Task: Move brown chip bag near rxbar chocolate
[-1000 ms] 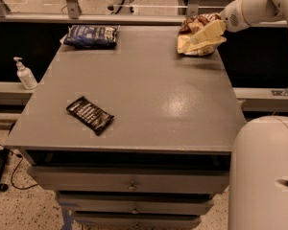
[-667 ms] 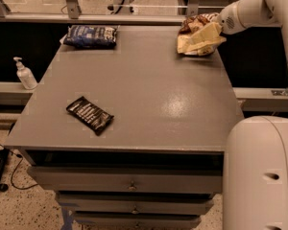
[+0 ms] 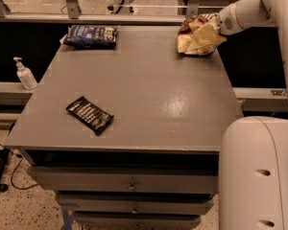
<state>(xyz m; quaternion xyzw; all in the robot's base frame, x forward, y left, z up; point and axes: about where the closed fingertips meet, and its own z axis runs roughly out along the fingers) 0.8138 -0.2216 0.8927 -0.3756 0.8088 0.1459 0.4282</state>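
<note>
The brown chip bag (image 3: pixel 198 36) lies crumpled at the far right corner of the grey table (image 3: pixel 149 85). My gripper's fingers are over the middle of the bag, closing on it, at the end of the white arm that reaches in from the upper right. The rxbar chocolate (image 3: pixel 90 114), a small flat black bar with white lettering, lies near the table's front left, far from the bag.
A dark blue bag (image 3: pixel 91 36) lies at the table's far left corner. A white pump bottle (image 3: pixel 25 74) stands on a ledge left of the table. Part of my white arm (image 3: pixel 259 176) fills the lower right. Drawers sit under the tabletop.
My arm has moved a little left and down, closer onto the brown chip bag. The bag, the bar and the blue bag have stayed in place.
</note>
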